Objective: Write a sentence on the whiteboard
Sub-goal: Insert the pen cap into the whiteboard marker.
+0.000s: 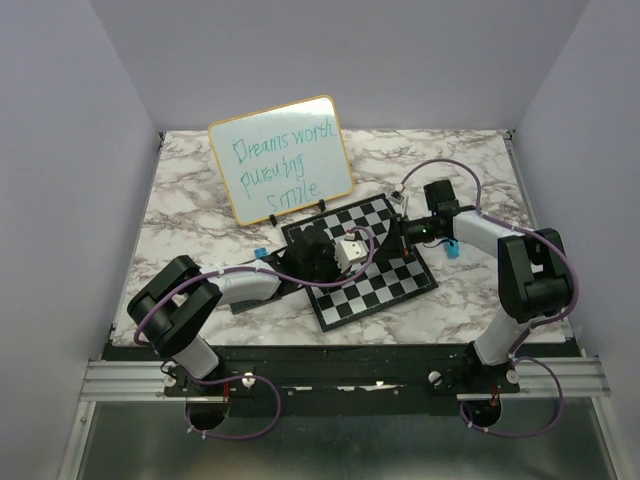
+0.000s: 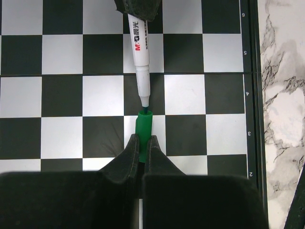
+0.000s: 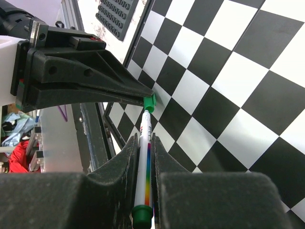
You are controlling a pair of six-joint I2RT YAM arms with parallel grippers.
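Note:
The whiteboard [image 1: 280,160] stands tilted on a small stand at the back of the table, its yellow frame around the sentence [image 1: 283,165] in teal handwriting over three lines. Both grippers meet over the chessboard [image 1: 385,285]. My left gripper [image 2: 143,138] is shut on a green pen cap [image 2: 144,125]. My right gripper [image 3: 144,138] is shut on the white marker [image 3: 144,162], whose green tip [image 2: 145,102] sits at the cap's mouth. In the top view the left gripper [image 1: 362,247] and the right gripper [image 1: 408,231] point at each other.
A small blue block [image 1: 258,252] lies left of the chessboard and another blue block [image 1: 452,248] to its right. A dark studded plate [image 3: 116,16] lies beyond the chessboard's edge. Marble tabletop [image 1: 190,215] surrounds the boards, with walls on three sides.

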